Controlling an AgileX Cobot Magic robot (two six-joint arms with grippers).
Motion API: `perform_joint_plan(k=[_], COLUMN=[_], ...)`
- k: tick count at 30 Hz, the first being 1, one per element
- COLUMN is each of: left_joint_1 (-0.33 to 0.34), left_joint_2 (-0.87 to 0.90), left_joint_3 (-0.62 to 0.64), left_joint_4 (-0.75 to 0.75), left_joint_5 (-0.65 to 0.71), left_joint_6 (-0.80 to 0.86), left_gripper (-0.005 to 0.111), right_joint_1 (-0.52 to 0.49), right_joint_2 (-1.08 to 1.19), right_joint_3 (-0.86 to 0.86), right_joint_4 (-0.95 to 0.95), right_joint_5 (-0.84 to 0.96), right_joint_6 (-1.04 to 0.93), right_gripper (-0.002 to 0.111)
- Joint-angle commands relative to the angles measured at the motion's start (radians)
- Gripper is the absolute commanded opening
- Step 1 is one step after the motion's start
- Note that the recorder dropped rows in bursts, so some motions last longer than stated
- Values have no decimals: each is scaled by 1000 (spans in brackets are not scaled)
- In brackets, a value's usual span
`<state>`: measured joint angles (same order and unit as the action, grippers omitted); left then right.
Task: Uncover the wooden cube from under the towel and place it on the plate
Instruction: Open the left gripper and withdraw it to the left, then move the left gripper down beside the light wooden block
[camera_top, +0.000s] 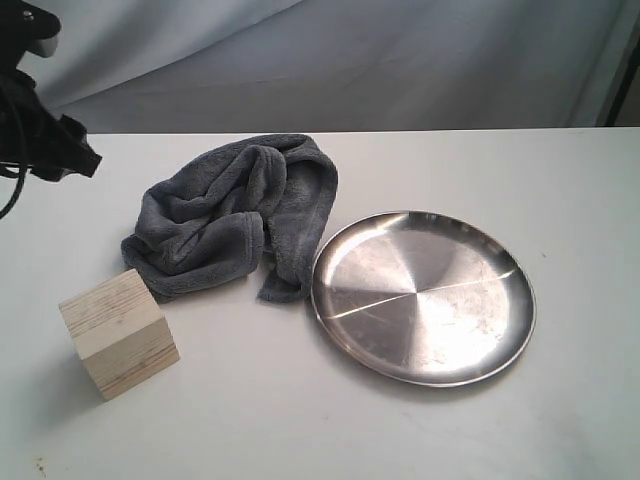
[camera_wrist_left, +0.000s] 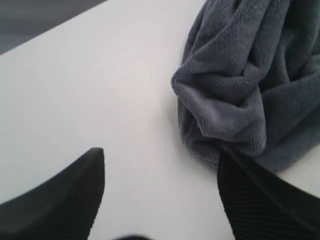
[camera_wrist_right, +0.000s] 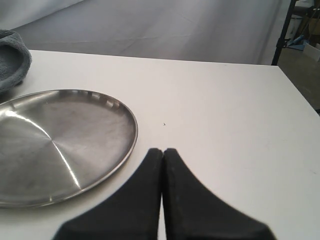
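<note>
Beside the towel (camera_top: 230, 215), left claw (camera_wrist_left: 160, 152) released (right claw (camera_wrist_right: 162, 150) clenched); wooden cube (camera_top: 118, 333) uncovered.

- wooden cube (camera_top: 118, 333) sits out in the open on the white table (camera_top: 300, 420), front left, one corner turned toward the camera
- towel (camera_top: 235, 215) is bunched in a heap just behind it, its near edge right beside the plate's rim
- plate (camera_top: 423, 297) lies flat on the right, well apart from the cube
- black bit of the left arm (camera_top: 40, 130) pokes in at the upper left corner, clear of the towel
</note>
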<state>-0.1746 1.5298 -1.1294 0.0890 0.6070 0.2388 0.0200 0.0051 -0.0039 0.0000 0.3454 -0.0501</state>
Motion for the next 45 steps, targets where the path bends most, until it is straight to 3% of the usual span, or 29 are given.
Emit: perform_joint_plan(k=[1,6,11,15,16,17,18,26,34,40,45], left_joint_1=[2,2,2,2,2,2,2,0,0,0,0], left_joint_2=[-97,-228,-347,-409,-430,-436,-449,-445,-445,-445,-445], left_joint_3=[42,141,172,172,178,186,220,369,378,494,525], left_joint_4=[-6,-107,-337,-496,-513,-513,-513,-513,-494,-375,-401], left_joint_5=[114,89,129,261,338,360,363,321,213,-68,-130], left_joint_6=[29,123,275,412,437,446,456,566,671,694,685], left_gripper=[61,61,57,33,19,13,0,0,0,0,0], right_joint_1=[2,2,2,2,2,2,2,2,2,2,2], right_joint_2=[-5,-5,-5,-5,-5,-5,-5,-5,-5,-5,-5], right_joint_3=[4,4,4,4,4,4,4,4,4,4,4], right_joint_4=[0,0,0,0,0,0,0,0,0,0,0], right_joint_5=[-2,-2,-2,-2,-2,-2,-2,-2,-2,-2,-2], right_joint_6=[2,2,2,2,2,2,2,2,2,2,2], right_gripper=[0,0,0,0,0,0,0,0,0,0,0])
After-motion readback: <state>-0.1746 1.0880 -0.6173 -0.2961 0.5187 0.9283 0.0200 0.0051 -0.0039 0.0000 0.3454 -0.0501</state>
